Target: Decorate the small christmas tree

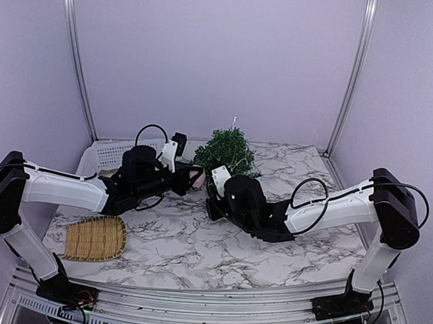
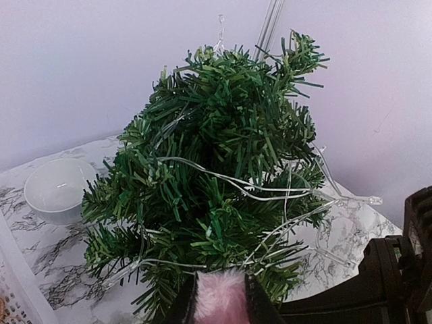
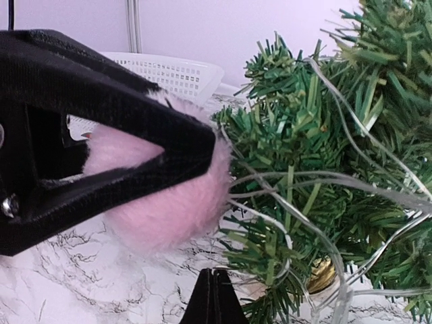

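The small christmas tree stands at the back middle of the marble table, dark green and bushy, with a clear light string draped over its branches. My left gripper is shut on a fluffy pink pompom and holds it in the air in front of the tree. The right wrist view shows the pompom squeezed between the left gripper's black fingers. My right gripper is shut and empty, well above the table just in front of the tree.
A white perforated basket sits at the back left. A woven tray lies at the front left. A white bowl stands left of the tree. Something gold shows at the tree's base.
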